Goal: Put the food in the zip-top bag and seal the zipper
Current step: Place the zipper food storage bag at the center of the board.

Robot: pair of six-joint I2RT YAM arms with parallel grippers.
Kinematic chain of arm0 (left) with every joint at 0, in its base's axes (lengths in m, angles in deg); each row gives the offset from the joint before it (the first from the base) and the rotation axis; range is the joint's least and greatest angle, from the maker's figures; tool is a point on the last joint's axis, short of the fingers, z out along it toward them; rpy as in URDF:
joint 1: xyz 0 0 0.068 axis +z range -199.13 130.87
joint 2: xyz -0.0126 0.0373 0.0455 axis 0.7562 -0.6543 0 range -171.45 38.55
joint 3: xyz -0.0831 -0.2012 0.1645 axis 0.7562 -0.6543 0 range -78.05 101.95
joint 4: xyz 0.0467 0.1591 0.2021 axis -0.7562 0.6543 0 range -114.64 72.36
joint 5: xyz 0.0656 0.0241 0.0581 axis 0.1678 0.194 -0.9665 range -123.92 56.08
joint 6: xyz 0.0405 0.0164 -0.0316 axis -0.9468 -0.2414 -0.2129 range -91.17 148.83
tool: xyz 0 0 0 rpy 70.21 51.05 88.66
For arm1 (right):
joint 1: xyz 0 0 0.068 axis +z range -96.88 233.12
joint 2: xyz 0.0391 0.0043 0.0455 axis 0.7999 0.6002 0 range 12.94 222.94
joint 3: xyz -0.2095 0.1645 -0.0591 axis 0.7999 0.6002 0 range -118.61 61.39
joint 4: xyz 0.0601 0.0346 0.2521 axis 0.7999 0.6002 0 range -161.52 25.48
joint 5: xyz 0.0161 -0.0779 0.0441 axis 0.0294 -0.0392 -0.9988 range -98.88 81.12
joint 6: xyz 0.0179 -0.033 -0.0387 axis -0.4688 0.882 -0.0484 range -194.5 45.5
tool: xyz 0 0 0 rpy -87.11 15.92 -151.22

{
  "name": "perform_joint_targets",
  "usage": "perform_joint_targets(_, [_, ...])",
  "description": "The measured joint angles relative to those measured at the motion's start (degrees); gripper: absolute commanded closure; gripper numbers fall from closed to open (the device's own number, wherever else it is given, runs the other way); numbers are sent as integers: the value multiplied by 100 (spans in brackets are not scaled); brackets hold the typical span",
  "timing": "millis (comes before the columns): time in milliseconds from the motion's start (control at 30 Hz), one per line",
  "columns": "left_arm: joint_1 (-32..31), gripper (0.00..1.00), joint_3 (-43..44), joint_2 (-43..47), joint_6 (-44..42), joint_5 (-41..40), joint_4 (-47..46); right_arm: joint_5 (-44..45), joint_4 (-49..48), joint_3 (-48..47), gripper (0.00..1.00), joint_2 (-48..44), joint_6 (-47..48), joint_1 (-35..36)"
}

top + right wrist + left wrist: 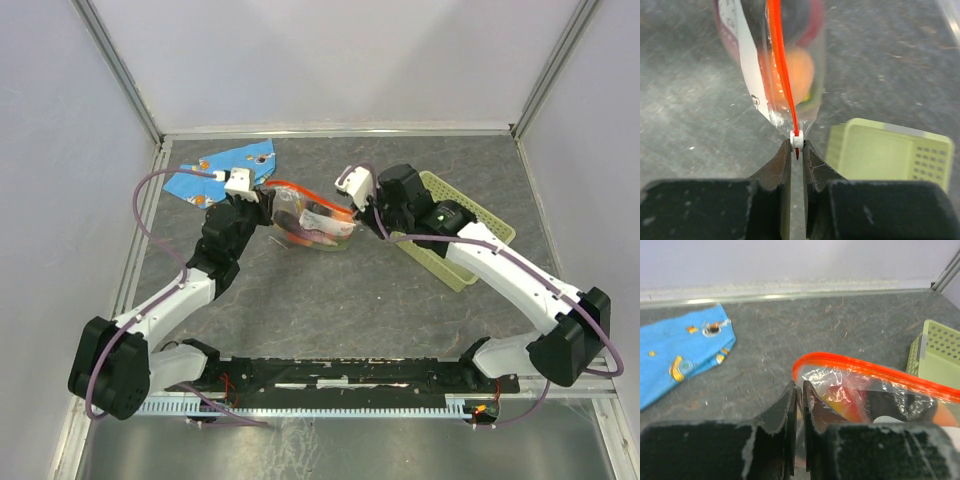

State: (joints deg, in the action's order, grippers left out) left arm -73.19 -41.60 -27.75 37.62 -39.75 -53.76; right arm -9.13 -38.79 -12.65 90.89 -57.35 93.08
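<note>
While the zip-top bag (312, 228) stretches between both arms, flanked by blue cloth (680, 355) and green basket (880, 155), the right fingers (786, 155) are clenched on the zipper (781, 75) at its white slider. There's food (801, 70) inside. The left fingers (789, 402) stand nearly together at the bag's corner: gripping or not, can't tell.

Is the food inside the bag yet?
Inside: food shows orange and red through the clear bag. Whether every piece is in, cannot tell.
</note>
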Motion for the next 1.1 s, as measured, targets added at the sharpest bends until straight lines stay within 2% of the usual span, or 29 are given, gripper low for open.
perform_joint_targets(233, [9, 74, -994, 634, 570, -175, -85, -1554, -160, 708, 97, -66, -284, 13])
perform_joint_targets(400, [11, 50, -1451, 1882, 1113, -627, 380, -2406, -166, 922, 94, -258, -496, 280])
perform_joint_targets(600, [9, 34, -1436, 3637, 1757, -1366, 1626, -2949, -236, 1178, 88, -323, -723, 619])
perform_joint_targets(667, [9, 31, -1290, 4216, 2000, -1617, 2210, -2990, -245, 1318, 79, -323, -833, 645])
perform_joint_targets(767, [9, 27, -966, 4806, 2251, -1836, 2898, -2994, -282, 1449, 59, -323, -999, 654])
perform_joint_targets(933, [9, 16, -284, 5226, 2374, -1917, 3947, -2806, -415, 1508, 33, -398, -1211, 654])
perform_joint_targets(1100, [9, 1, 304, 5340, 2312, -1917, 4800, -1967, -332, 1506, 19, -717, -1340, 625])
